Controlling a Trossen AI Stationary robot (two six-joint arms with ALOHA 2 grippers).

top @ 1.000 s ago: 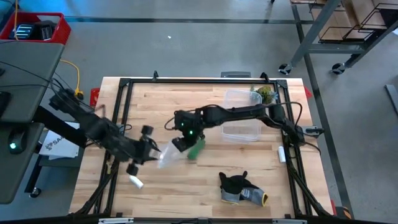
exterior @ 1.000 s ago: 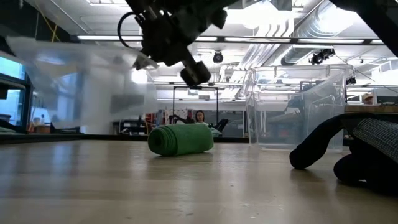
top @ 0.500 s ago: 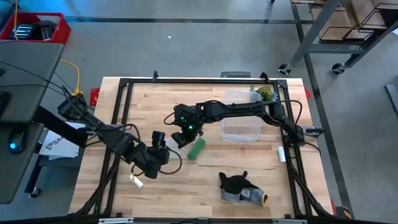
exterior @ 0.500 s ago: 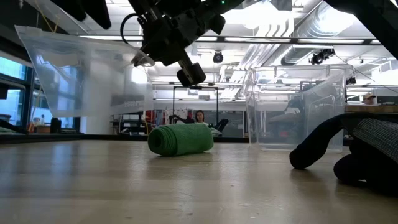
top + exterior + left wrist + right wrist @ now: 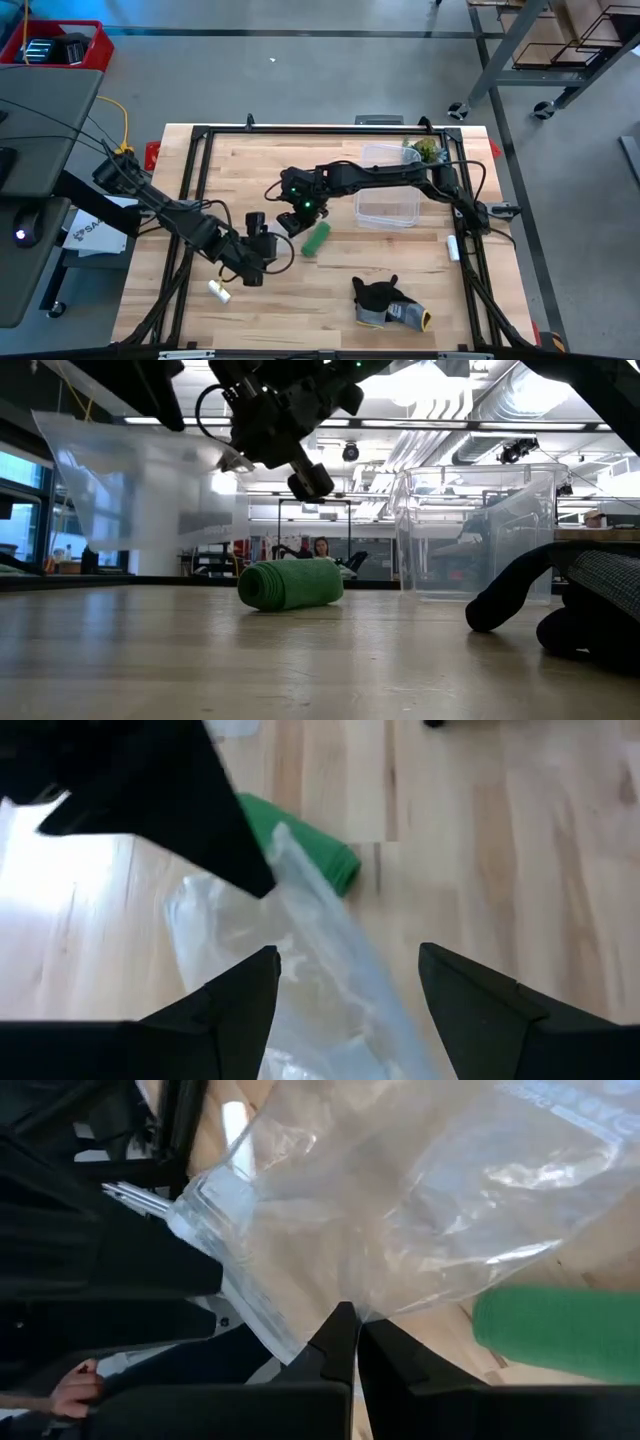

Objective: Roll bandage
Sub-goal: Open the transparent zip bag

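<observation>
The bandage (image 5: 316,238) lay rolled on the counter (image 5: 330,300). Just beside it, the right gripper (image 5: 290,222) pinched a clear bag (image 5: 150,490); left gripper (image 5: 262,250) jaws stood wide. Grip the bag's other edge squarely.

Clear bag (image 5: 270,250) crowds bandage (image 5: 316,238); far side bare.

a lab or workshop hall: bare concrete floor (image 5: 300,80), a black-framed wooden workbench (image 5: 330,290), wheeled metal racks (image 5: 560,50), ceiling ducts (image 5: 500,420) and strip lights (image 5: 440,425), a person (image 5: 322,547) at benches behind.
</observation>
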